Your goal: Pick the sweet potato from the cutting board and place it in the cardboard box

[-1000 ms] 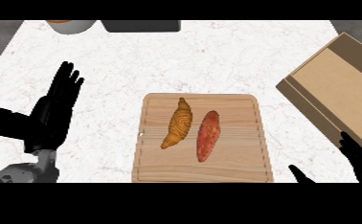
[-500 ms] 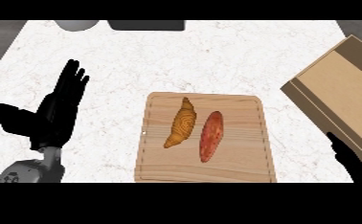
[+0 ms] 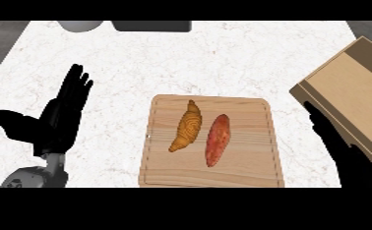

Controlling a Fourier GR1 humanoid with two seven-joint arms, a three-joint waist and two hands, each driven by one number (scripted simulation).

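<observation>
- Centrally, a wooden cutting board point(image 3: 251, 175) lies flat on the white marbled counter point(image 3: 218, 57), its long side running away from the robot.
- The sweet potato point(image 3: 217, 140) lies on the board, right of middle: reddish-brown, elongated, its far tip leaning slightly right. Nothing touches it.
- A croissant point(image 3: 187, 126) lies just beside it on the left, golden, curved, also lengthwise on the board; a narrow strip of wood shows between the two.
- The cardboard box point(image 3: 341, 94) sits at the right edge of the view, turned at an angle, partly cut off by the frame. Its near corner is close to the board's far right corner but apart from it.
- Left hand point(image 3: 62, 118): at the view's left, well apart from the board, fingers point(image 3: 76, 81) straight and pointing up the view, thumb out to the side. Holds nothing; resting.
- Right hand point(image 3: 341, 150): a dark shape at the lower right, between the board's right edge and the box, overlapping the box's near edge in the view. One straight digit points up; the rest is too dark to separate, so I cannot tell how its fingers are set. It holds nothing visible.
- At the far edge of the counter: a grey round object point(image 3: 80, 25) and a dark rectangular object point(image 3: 151, 25), both cut off by the frame.
</observation>
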